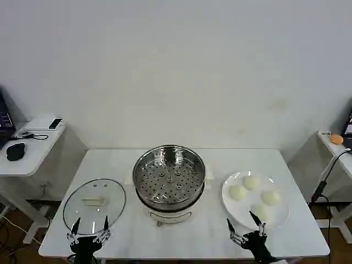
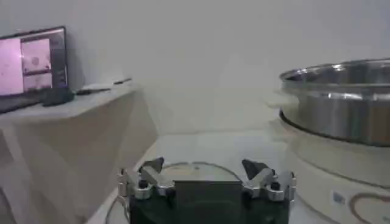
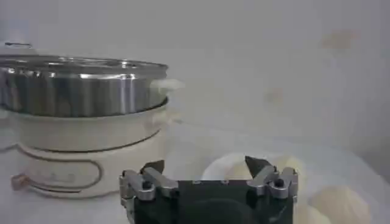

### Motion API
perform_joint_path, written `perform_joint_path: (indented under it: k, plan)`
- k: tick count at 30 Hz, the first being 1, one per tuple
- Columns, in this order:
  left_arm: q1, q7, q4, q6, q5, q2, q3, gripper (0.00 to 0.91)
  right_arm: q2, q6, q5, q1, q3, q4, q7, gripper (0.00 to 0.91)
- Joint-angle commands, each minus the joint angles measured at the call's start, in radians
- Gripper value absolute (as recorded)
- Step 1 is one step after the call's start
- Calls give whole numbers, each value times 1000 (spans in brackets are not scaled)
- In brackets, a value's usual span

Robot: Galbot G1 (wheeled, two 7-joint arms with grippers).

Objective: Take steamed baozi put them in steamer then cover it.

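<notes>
I have four buns (image 1: 254, 194) sitting on the white plate (image 1: 228, 202) to the right of the steamer (image 1: 169, 177); they look soft and light, so I'd pinch each gently across its sides. The steamer's holed tray is empty. The glass lid (image 1: 94, 205) lies flat on the table to its left, smooth and breakable, best lifted by its centre handle. My left gripper (image 1: 89, 228) hangs spread wide by the lid, my right gripper (image 1: 243, 221) spread by the plate, both holding nothing.
</notes>
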Motion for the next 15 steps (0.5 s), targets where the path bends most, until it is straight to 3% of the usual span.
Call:
perform_joint_path:
  k: [1, 5, 8, 11, 12, 14, 15]
  plan:
    - [-52, 39, -52, 188, 117, 4, -22, 907, -177, -150, -14, 123, 34, 3, 30, 907]
    - [-47, 83, -49, 148, 154, 7, -35, 907, -281, -282, -68, 224, 38, -23, 5, 907]
    - [-50, 93, -41, 131, 170, 4, -46, 907, -355, -359, -140, 303, 40, -77, -65, 907]
    - [-55, 82, -26, 119, 181, 0, -59, 907, -429, -416, -258, 386, 40, -145, -211, 907]
    - [-56, 78, -21, 111, 183, 0, -63, 907, -437, -443, -272, 390, 40, -152, -229, 907]
    - [-52, 79, -10, 91, 207, -2, -77, 907, -515, -469, -371, 440, 24, -179, -363, 907]
    - [-48, 79, -9, 89, 208, -1, -79, 907, -535, -475, -391, 454, 18, -185, -397, 907]
